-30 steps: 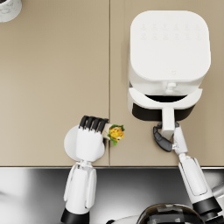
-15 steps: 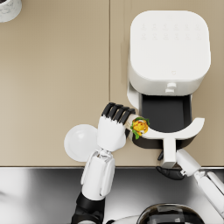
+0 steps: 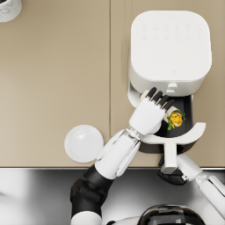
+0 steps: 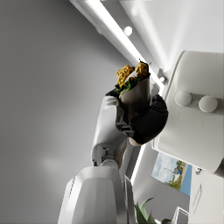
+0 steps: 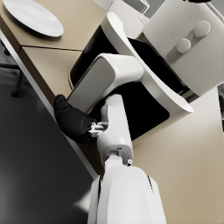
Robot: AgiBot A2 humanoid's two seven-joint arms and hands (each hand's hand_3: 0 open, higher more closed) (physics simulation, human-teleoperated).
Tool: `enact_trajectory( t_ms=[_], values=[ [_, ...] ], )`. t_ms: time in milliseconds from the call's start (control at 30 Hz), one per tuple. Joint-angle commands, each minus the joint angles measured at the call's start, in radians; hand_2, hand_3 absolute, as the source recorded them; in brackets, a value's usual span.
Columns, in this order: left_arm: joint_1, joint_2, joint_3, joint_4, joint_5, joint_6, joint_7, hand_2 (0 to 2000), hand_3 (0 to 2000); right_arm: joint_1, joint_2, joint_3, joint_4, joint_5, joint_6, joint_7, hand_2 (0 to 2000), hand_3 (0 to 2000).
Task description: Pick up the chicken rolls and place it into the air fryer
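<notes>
Chicken roll [image 3: 176,119] clamped in left hand [image 3: 150,115], poised over open black drawer [image 3: 186,105] of air fryer [image 3: 169,48]. Filling end aimed right and slightly near; long axis roughly left-right. Could catch drawer rim or tip out if let go too high or too near the front lip. Right hand [image 3: 172,176] wrapped on drawer handle [image 3: 169,154], holding it out.

Air fryer [image 3: 169,48] right (drawer [image 3: 186,134] out front); plate [image 3: 83,143] left of drawer.
</notes>
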Motion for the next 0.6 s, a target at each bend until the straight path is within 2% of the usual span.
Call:
enact_trajectory(
  t_ms=[33,67,100,133,167,233,267,300,333,467,600],
  values=[
    [0.038,0.034,-0.001,0.061,0.000,0.014,0.001,0,1347,0.000,0.000,0.000,0.000,0.000,0.000,0.000,2000,2000],
    [0.026,0.028,0.001,0.043,0.000,0.025,0.002,0,1020,-0.001,0.001,0.000,0.000,0.000,-0.001,0.000,2000,2000],
    [0.015,0.023,-0.004,0.022,0.000,0.028,0.002,0,693,-0.014,-0.295,0.137,0.039,0.000,0.000,0.000,2000,2000],
    [-0.001,0.013,-0.013,-0.008,0.000,0.032,0.002,0,367,-0.018,-0.299,0.137,0.041,0.000,-0.002,0.000,2000,2000],
    [-0.017,0.004,-0.023,-0.043,0.000,0.041,0.003,0,40,-0.001,0.002,0.001,0.002,0.000,-0.002,-0.002,2000,2000],
    [-0.072,-0.039,-0.059,-0.163,0.000,0.034,0.003,0,0,-0.002,0.001,-0.001,0.003,0.001,-0.002,-0.006,2000,2000],
    [-0.111,-0.074,-0.086,-0.239,0.000,0.043,0.003,0,0,-0.013,-0.299,0.137,0.041,0.001,-0.001,-0.007,2000,2000],
    [-0.146,-0.104,-0.114,-0.297,0.000,0.049,0.003,0,0,-0.002,0.001,0.000,0.003,0.001,-0.001,-0.008,2000,2000],
    [-0.186,-0.137,-0.155,-0.355,0.000,0.053,0.003,0,0,-0.008,-0.294,0.137,0.042,0.001,-0.002,-0.008,2000,2000],
    [-0.310,-0.235,-0.279,-0.496,0.000,0.062,0.004,0,0,0.021,-0.287,0.137,0.040,0.001,-0.011,-0.008,2000,2000],
    [-0.406,-0.291,-0.389,-0.542,0.000,0.064,0.003,0,0,0.074,-0.270,0.137,0.027,0.001,-0.026,-0.008,2000,2000]
  ],
)
